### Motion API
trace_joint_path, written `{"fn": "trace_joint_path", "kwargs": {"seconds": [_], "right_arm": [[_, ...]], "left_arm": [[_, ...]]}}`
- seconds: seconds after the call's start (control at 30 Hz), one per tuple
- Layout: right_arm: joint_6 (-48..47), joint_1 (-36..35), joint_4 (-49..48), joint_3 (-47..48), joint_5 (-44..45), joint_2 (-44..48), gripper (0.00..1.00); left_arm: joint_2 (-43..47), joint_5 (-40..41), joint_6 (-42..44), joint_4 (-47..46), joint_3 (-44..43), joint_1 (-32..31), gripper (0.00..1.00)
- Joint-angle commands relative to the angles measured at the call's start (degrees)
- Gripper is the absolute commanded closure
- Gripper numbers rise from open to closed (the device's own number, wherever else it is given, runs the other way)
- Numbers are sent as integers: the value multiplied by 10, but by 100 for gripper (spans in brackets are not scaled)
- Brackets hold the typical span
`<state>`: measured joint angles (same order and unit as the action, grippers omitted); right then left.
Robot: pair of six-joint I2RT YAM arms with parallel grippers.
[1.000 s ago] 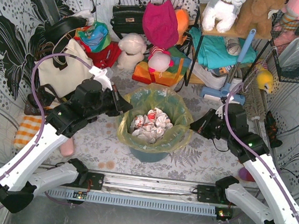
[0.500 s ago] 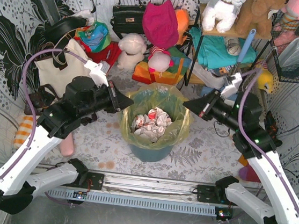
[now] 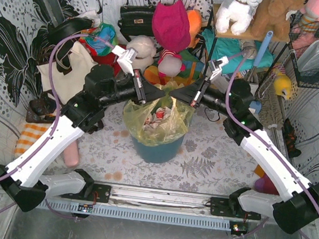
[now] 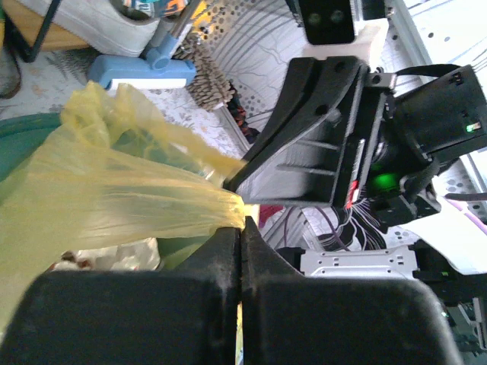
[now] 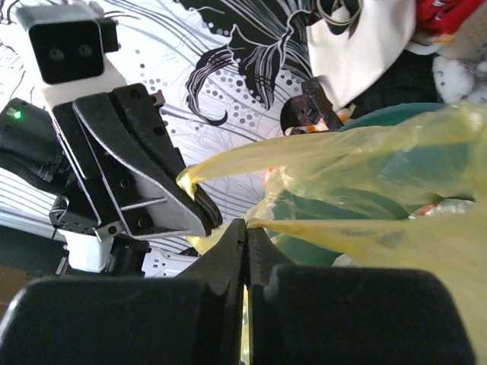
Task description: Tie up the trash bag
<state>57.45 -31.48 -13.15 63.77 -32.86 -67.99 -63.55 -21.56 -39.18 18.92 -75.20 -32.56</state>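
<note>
Trash bag [image 3: 158, 119], in teal bin [image 3: 157, 149]: left hand [image 3: 141, 93] and right hand [image 3: 195, 98] each clamped on an opposite rim flap, held close above the mouth, apparently for knotting.

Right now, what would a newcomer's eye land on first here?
The yellow-green trash bag at centre, its rim drawn up out of the teal bin into two stretched ears. The left gripper and right gripper each pinch one ear, jaws shut, facing each other above the bin. Behind them, plush toys crowd the back wall.
</note>
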Motion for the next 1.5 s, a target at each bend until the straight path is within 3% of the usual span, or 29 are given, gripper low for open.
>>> {"fn": "trace_joint_path", "kwargs": {"seconds": [0.0, 0.2, 0.4, 0.73, 1.0, 1.23, 1.47], "right_arm": [[28, -24, -125, 13, -18, -27, 100], [59, -35, -205, 36, -3, -61, 100], [48, -37, -216, 75, 41, -62, 100], [-19, -37, -59, 54, 146, -8, 100], [-39, -37, -8, -4, 185, 35, 100], [-57, -37, 29, -26, 191, 52, 100], [-58, -37, 24, -72, 98, 74, 100]], "left_arm": [[-19, -51, -25, -122, -20, 2, 100], [-25, -76, -39, -160, -26, 2, 100], [-15, -73, -31, -157, -49, 2, 100], [-8, -33, -3, -121, -47, 2, 100], [-17, -27, -7, -121, -20, 2, 100], [-19, -28, -4, -106, 4, 2, 100], [28, -81, -3, -71, 83, 3, 100]]}}
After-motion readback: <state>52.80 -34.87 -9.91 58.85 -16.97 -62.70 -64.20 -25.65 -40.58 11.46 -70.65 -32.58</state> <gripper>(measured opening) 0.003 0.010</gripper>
